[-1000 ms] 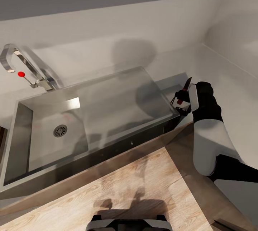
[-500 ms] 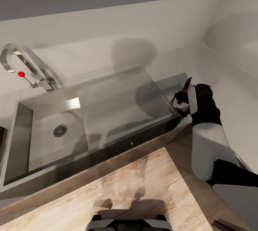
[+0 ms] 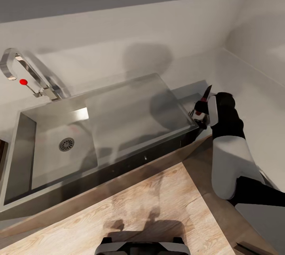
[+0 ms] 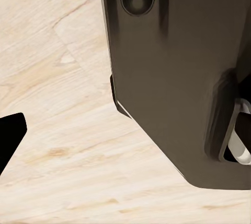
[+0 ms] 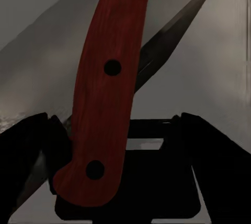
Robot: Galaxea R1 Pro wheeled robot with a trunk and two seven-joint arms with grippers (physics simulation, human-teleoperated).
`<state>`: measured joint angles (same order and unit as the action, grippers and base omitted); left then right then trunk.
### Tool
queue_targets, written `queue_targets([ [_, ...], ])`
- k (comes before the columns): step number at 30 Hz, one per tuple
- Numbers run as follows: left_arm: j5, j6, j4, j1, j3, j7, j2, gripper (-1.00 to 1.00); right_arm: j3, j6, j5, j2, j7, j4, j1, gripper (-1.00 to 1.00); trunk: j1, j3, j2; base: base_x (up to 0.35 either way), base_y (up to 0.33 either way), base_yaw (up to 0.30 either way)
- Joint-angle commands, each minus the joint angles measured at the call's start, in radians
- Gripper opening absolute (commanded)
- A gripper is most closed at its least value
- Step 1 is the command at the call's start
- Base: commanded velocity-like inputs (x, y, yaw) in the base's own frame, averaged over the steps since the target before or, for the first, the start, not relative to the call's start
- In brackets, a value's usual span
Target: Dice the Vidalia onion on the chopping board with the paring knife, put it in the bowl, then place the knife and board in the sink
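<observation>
- Beside the sink's [image 3: 118,120] right end, over the bench [image 3: 189,92] corner, your right hand [image 3: 200,113] is open around the paring knife's handle, blade pointing up.
- Your left hand's state cannot be told.

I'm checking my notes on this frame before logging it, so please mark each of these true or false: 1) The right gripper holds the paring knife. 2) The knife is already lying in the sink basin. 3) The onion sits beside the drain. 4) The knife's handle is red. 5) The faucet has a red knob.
1) False: the right gripper is not yet closed on the paring knife, the handle between its fingers.
2) False: the knife is by the sink's right end, blade pointing up and away.
3) False: the basin around the drain holds no onion.
4) True: the right wrist view shows a red handle with dark rivets.
5) True: the faucet carries a red knob.
</observation>
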<state>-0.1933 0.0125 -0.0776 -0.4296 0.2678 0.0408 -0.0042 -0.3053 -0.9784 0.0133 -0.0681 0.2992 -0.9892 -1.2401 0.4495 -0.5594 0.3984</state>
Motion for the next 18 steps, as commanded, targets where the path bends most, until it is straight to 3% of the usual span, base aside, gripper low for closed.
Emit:
queue_targets([
  [1,-0.009,0.001,-0.002,-0.001,0.008,0.001,0.000,1.00,-0.001,-0.004,0.001,0.000,0.003,-0.006,-0.001,-1.00,0.001,-0.001,0.002,0.000,0.000,0.000],
  [18,-0.009,0.001,-0.002,-0.001,0.008,0.001,0.000,1.00,0.000,-0.005,0.000,-0.001,0.003,-0.032,-0.001,-1.00,0.001,0.007,0.002,0.000,0.000,0.000],
])
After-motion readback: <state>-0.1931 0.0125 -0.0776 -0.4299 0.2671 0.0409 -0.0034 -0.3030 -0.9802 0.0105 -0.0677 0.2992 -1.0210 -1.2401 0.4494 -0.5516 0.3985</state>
